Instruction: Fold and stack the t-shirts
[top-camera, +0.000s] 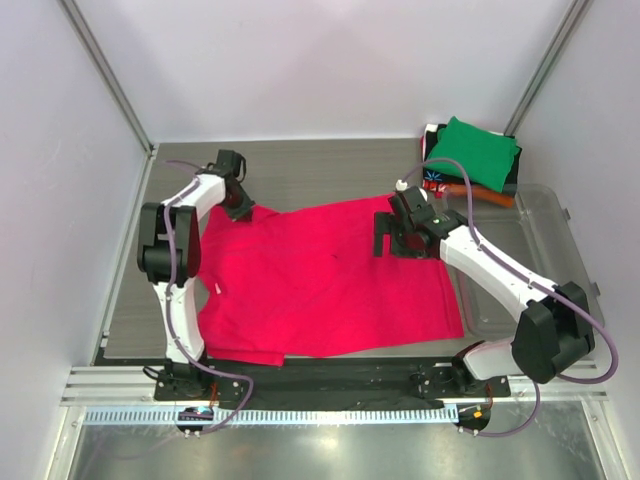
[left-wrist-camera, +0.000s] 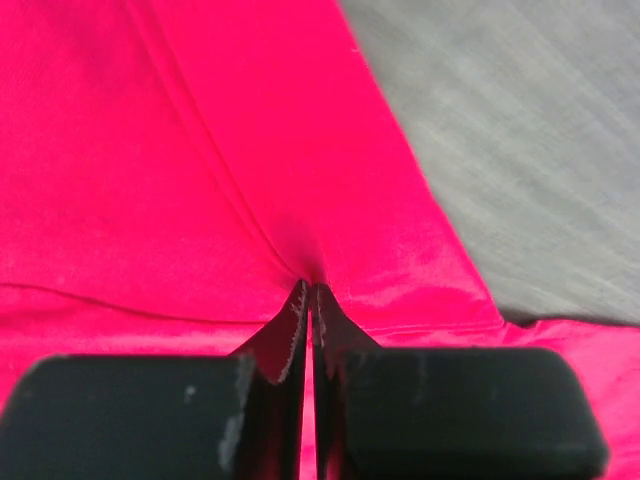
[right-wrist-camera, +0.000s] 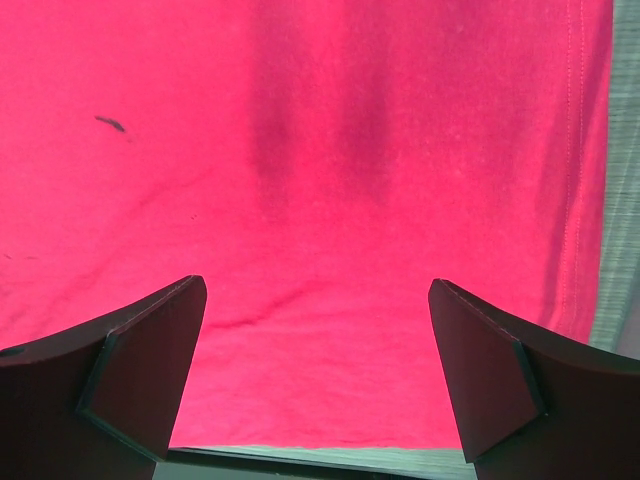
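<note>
The crimson-pink t-shirt (top-camera: 320, 280) lies spread flat across the middle of the table. My left gripper (top-camera: 236, 200) is at its far left corner, shut on a pinch of the pink cloth (left-wrist-camera: 309, 262). My right gripper (top-camera: 400, 225) hovers over the shirt's far right edge, open and empty, with pink cloth (right-wrist-camera: 320, 200) below the fingers. A stack of folded shirts stands at the far right corner: green (top-camera: 480, 152) on top, orange (top-camera: 480, 192) and black printed (top-camera: 436, 180) under it.
A clear plastic bin (top-camera: 545, 260) sits along the right side of the table, beside the pink shirt. White walls enclose the table on three sides. A metal rail (top-camera: 330, 385) runs along the near edge by the arm bases.
</note>
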